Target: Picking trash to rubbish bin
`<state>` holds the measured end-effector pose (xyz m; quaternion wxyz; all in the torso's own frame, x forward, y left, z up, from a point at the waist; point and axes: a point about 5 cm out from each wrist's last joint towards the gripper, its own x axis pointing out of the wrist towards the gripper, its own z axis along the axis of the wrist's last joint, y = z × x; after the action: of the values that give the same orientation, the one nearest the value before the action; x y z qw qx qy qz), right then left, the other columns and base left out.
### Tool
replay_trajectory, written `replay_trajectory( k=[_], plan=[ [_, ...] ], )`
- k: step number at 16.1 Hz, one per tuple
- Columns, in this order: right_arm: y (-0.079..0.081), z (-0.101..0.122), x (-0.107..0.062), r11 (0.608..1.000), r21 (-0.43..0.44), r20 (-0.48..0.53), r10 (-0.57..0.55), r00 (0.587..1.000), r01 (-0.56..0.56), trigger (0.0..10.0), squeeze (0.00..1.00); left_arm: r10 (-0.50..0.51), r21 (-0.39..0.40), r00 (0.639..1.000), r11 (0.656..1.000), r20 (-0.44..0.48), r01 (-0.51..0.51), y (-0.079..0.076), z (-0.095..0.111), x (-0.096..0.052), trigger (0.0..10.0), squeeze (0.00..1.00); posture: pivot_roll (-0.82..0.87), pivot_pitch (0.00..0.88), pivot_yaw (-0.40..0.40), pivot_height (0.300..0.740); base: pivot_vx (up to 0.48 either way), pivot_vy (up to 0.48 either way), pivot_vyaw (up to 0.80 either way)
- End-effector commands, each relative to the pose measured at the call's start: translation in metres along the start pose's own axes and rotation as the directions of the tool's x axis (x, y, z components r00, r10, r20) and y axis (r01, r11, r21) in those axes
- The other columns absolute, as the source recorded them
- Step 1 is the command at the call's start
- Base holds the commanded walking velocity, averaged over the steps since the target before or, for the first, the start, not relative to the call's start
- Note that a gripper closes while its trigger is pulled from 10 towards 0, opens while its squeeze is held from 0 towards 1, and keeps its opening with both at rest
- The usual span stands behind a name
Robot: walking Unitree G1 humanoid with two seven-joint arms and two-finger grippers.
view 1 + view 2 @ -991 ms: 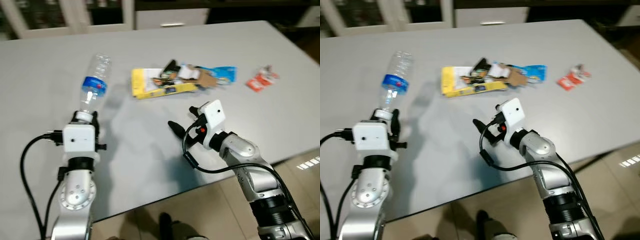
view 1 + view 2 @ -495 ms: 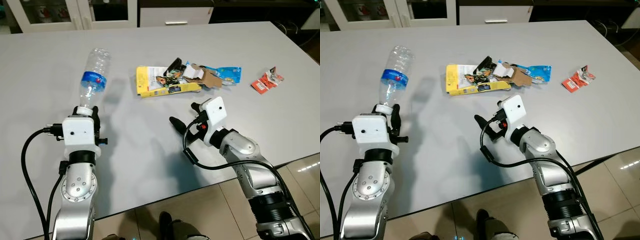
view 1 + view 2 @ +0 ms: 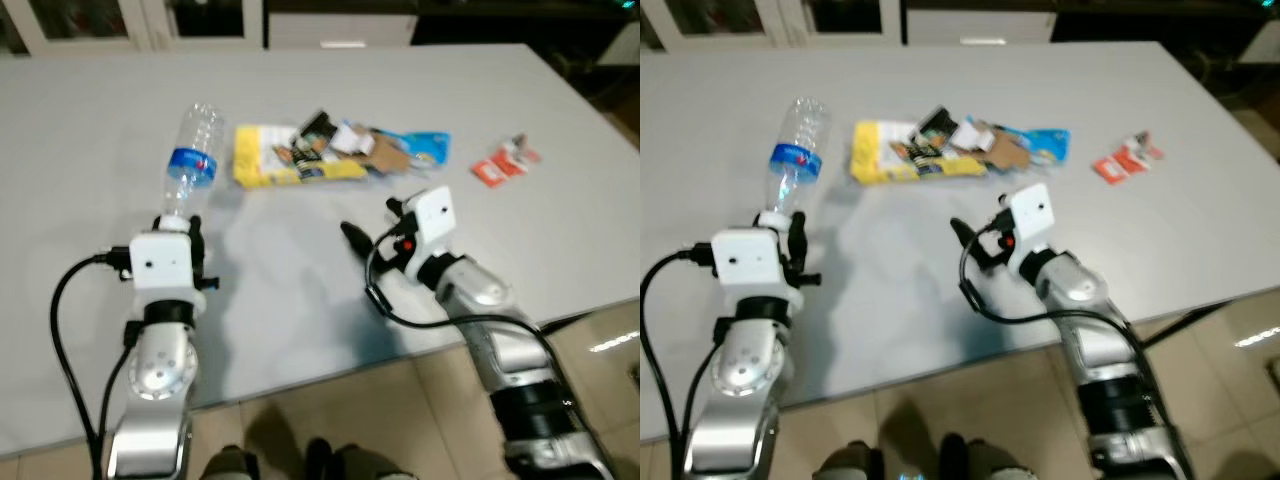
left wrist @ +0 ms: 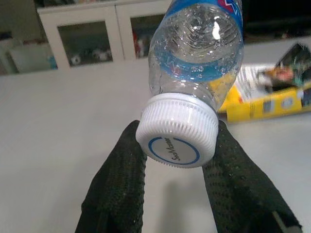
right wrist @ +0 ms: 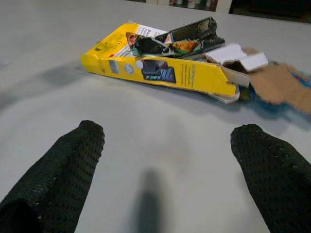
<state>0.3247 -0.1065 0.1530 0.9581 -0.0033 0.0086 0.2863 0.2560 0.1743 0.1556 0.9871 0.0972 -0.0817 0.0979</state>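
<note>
1. Eye views: left gripper (image 3: 185,222) raised over the grey table (image 3: 90,130), clear bottle (image 3: 190,160) sticking up from it; right gripper (image 3: 375,222) also raised, near the yellow box (image 3: 275,165).
2. Left wrist: fingers (image 4: 119,177) clamped on the white cap (image 4: 177,136) (bottle tilted).
3. Right wrist: fingers (image 5: 63,165) spread wide, empty, facing the box.

Trash spread across the table (image 3: 90,110), arms coming in from the near edge

The bottle (image 3: 190,168) sits on the left, its cap end in the left gripper (image 4: 176,145). A flattened box (image 3: 280,165) lies right of it, with a wrapper pile (image 3: 385,150) touching its right end. A small packet (image 3: 503,165) lies well apart, far right. The right gripper (image 5: 167,145) is in front of the box.
</note>
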Motion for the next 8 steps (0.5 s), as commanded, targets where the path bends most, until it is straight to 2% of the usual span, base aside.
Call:
replay_trajectory(
  k=[1,2,4,8],
  plan=[
    [-0.004,0.002,0.001,1.000,0.010,0.016,-0.022,1.000,0.022,10.0,0.00,-0.007,-0.011,1.000,1.000,-0.011,0.007,-0.001,-0.001,0.000,10.0,0.00,-0.03,0.154,-0.054,0.740,0.000,-0.398,0.00],
    [-0.001,0.003,0.005,1.000,0.018,0.024,-0.021,0.999,0.021,10.0,0.00,-0.007,-0.009,1.000,1.000,-0.012,0.007,0.001,-0.002,0.002,10.0,0.00,-0.02,0.144,-0.046,0.740,0.000,-0.382,0.00],
    [0.002,0.005,0.014,0.998,0.043,0.057,-0.038,0.998,0.035,10.0,0.00,-0.015,-0.019,1.000,1.000,-0.017,0.015,0.006,-0.002,0.006,10.0,0.00,0.02,0.117,-0.023,0.740,0.000,0.000,0.00],
    [0.002,0.003,0.022,0.994,0.082,0.076,-0.083,0.994,0.077,10.0,0.00,-0.025,-0.008,1.000,1.000,-0.016,0.025,0.012,-0.002,0.012,10.0,0.00,0.05,0.078,0.004,0.740,0.000,0.000,0.00]
  ],
)
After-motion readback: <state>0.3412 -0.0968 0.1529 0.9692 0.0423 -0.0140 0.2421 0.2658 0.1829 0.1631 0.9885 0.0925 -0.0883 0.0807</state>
